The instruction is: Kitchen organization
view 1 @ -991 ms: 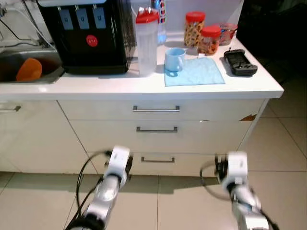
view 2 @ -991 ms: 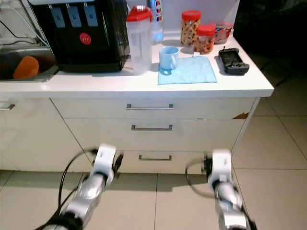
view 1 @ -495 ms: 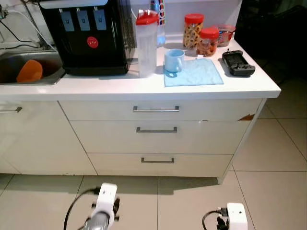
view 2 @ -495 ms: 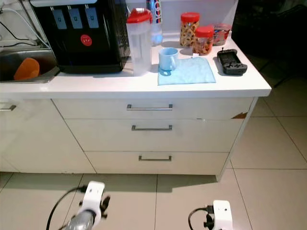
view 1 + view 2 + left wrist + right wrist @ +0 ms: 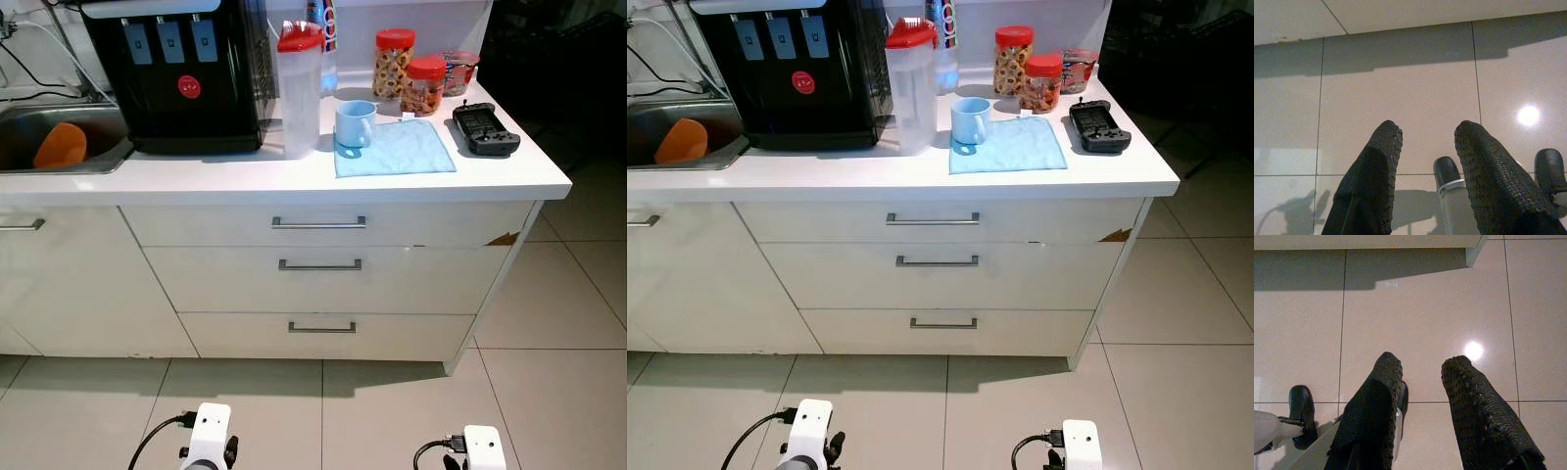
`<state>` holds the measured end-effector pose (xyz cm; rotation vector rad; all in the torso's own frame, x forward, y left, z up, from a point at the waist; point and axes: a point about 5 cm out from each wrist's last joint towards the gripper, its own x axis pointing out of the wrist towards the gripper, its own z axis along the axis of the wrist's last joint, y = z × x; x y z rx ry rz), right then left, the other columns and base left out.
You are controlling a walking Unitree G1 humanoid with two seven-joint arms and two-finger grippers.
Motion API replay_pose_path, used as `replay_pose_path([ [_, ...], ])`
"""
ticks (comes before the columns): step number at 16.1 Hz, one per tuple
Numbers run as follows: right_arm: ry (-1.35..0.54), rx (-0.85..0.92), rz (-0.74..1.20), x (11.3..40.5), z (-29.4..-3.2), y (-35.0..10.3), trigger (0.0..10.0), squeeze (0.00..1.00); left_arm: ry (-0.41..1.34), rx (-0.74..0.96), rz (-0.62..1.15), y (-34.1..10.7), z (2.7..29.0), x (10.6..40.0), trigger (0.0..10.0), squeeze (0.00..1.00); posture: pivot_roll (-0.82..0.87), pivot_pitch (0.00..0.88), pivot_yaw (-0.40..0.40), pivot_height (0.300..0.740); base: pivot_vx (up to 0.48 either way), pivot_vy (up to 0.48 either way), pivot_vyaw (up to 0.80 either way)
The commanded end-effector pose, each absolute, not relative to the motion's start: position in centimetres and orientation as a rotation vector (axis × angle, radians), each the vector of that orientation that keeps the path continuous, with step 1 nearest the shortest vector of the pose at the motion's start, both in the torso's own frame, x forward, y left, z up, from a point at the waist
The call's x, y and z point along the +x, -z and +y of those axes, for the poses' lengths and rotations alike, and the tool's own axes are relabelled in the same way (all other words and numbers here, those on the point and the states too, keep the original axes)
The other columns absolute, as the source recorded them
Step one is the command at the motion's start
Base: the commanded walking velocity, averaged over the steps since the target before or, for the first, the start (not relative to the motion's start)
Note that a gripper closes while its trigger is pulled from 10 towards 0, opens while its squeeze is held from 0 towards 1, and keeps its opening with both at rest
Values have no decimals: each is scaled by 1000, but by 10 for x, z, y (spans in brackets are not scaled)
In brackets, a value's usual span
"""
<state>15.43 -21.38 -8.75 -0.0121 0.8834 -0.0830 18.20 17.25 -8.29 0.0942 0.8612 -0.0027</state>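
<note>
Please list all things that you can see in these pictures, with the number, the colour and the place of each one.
water dispenser: one, black, counter back left
pitcher: one, clear with red lid, beside the dispenser
mug: one, light blue, on the cloth's corner
cloth: one, light blue, counter front
jars: two, red lids, behind the cloth
remote: one, black, counter right end
bowl: one, orange, in the sink
drawers: three, cream, under the counter
left tool: open, over floor tiles
right tool: open, over floor tiles
</note>
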Motion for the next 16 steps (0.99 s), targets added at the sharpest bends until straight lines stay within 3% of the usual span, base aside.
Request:
replay_pose_path([
  [1,67,-14,871,159,-211,86,10000,0,-8,88,888,86,176,176,10000,0,-33,13,84,740,0,0,0],
  [16,57,-22,872,160,-212,86,10000,0,-10,72,932,91,174,166,10000,0,-33,15,78,740,0,0,0],
])
